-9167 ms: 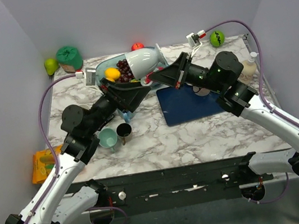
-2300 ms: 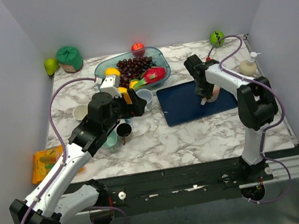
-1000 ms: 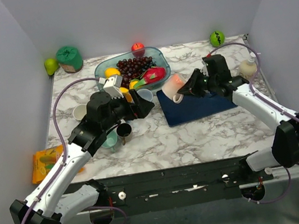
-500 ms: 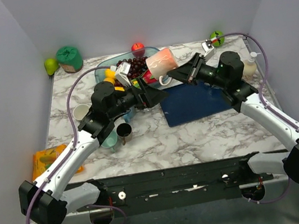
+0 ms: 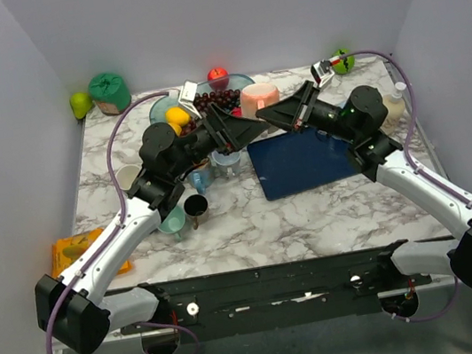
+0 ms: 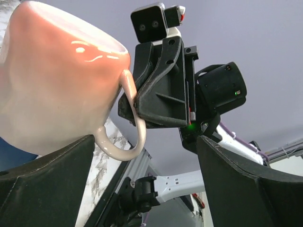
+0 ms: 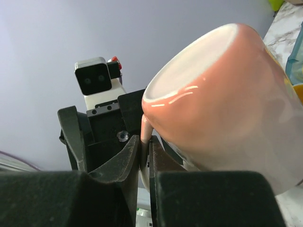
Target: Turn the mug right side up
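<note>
Pinching the pink mug (image 5: 260,99) by its handle (image 7: 144,135) with the right gripper (image 7: 146,153), fingers nearly together on the thin loop. Held up off the table, right between the two arms. From above, just over the far edge of the blue mat (image 5: 305,161) and beside the fruit bowl (image 5: 156,110). Tilted, with a pale flat end turned toward the right wrist camera; mouth or base, hard to say. Facing it from the other side, left gripper (image 6: 144,142) spread wide, dark fingers (image 6: 47,184) well apart and clamped on nothing. Mug body close above one left finger in the wrist view; touching or not, cannot tell. Down on the marble table (image 5: 332,216), a teal cup (image 5: 171,221) and a dark cup (image 5: 194,206) side by side near the left arm.
</note>
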`<state>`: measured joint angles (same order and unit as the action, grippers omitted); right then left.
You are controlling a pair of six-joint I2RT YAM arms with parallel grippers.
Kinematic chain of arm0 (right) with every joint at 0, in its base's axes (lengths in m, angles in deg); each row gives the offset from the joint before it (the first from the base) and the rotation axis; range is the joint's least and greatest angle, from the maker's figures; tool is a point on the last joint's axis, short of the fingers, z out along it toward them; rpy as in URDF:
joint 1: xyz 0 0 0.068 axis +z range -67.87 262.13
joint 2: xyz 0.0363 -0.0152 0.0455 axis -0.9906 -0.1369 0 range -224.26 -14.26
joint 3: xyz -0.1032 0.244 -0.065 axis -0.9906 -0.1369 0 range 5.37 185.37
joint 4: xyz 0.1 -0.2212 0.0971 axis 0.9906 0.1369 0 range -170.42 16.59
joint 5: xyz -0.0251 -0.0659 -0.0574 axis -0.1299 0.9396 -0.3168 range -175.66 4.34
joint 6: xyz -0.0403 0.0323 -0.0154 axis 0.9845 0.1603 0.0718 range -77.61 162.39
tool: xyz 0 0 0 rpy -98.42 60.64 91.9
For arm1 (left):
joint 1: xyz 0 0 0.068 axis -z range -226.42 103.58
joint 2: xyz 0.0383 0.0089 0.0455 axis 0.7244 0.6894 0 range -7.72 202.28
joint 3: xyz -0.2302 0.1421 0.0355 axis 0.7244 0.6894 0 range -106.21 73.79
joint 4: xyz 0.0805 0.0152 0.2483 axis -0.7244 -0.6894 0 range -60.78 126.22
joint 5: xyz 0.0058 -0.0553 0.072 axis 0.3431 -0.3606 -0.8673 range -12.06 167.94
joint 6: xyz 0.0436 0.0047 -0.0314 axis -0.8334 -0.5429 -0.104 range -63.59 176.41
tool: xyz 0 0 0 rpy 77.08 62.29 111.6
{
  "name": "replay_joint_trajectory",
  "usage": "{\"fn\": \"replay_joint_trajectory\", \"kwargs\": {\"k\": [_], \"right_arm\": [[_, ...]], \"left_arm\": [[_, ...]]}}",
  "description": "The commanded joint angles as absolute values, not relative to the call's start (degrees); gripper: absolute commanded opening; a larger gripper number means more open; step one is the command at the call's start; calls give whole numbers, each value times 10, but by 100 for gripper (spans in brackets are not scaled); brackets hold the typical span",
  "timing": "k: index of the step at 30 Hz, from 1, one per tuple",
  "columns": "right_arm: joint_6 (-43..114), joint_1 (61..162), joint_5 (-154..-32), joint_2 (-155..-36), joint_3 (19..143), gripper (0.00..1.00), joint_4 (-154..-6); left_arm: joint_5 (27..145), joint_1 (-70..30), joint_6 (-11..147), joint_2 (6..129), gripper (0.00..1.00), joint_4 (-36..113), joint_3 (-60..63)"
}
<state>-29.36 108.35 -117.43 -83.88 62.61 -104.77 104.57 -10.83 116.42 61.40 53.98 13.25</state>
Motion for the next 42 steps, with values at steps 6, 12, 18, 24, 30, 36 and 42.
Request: {"fn": "replay_joint_trajectory", "kwargs": {"k": [6, 12, 18, 24, 30, 36, 42], "right_arm": [[-291, 1090, -1179, -825, 601, 1, -1061], [-282, 1091, -1165, -825, 613, 1, -1016], [-275, 1096, -1151, -825, 618, 1, -998], [-234, 1118, -1106, -824, 640, 1, -948], [-224, 1135, -1066, -818, 642, 1, -932], [-228, 1146, -1047, -818, 645, 1, -923], [-191, 1146, -1030, -830, 672, 1, -814]], "left_arm": [[1015, -111, 1123, 622, 87, 508, 145], [999, -107, 983, 622, 68, 435, 136], [914, -47, 832, 638, 62, 295, 69], [809, -5, 793, 664, 61, 226, 25], [693, 33, 761, 708, 47, 146, -29], [616, 52, 759, 738, 20, 96, -58], [625, 52, 771, 750, 0, 29, -92]]}}
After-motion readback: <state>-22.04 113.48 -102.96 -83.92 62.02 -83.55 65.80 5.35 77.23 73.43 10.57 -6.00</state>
